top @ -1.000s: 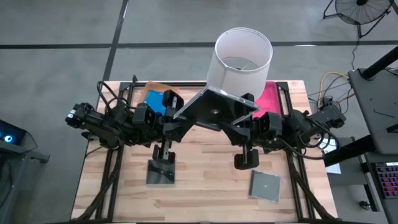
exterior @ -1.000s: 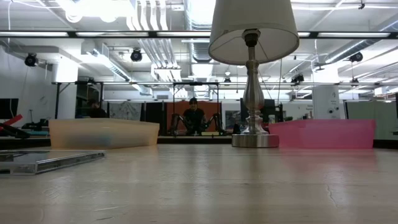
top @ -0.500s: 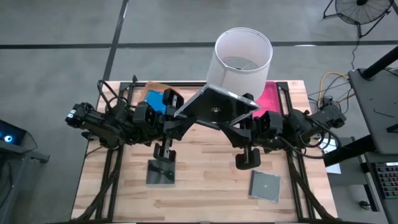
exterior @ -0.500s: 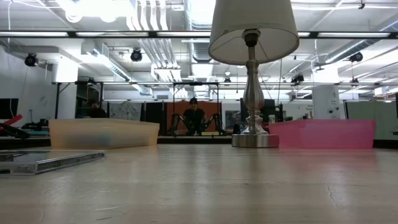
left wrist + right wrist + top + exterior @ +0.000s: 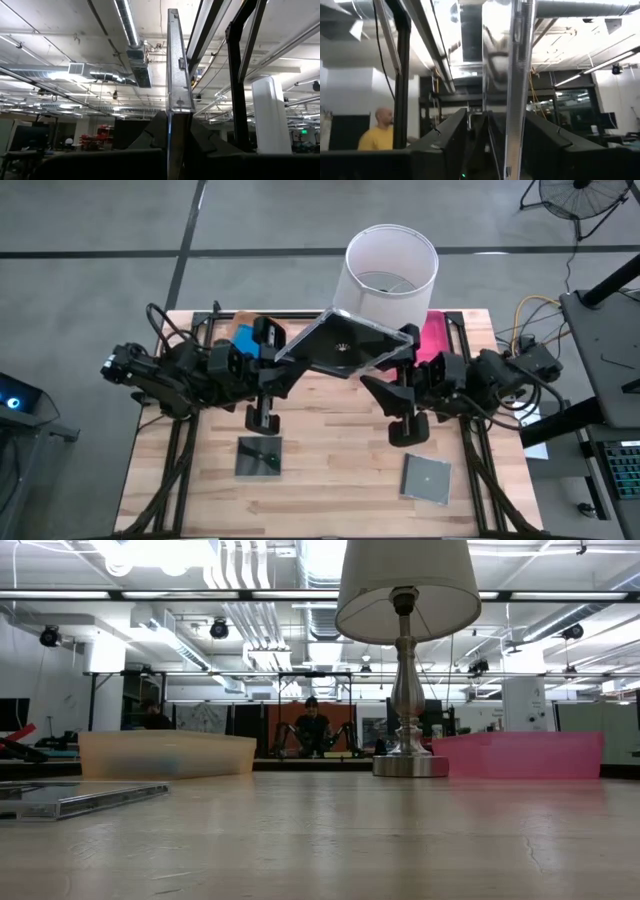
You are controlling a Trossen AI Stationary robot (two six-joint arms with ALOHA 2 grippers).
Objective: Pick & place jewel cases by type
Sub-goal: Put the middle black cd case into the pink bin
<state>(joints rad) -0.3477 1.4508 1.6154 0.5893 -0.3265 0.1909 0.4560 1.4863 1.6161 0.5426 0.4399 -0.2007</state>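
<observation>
Dark grey jewel case (image 5: 345,347) is up in the air, just in front of the lamp shade (image 5: 391,263). Left hand (image 5: 283,355) is pinched tight on its edge. Right hand (image 5: 400,350) sits at the opposite edge, can't tell if it's gripping. Two more square cases (image 5: 260,456) (image 5: 427,478) lie flat on the wooden surface (image 5: 330,470), well apart.

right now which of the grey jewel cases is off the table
The dark case held up between the two arms, in front of the lamp. The other two grey cases lie flat on the table.
</observation>
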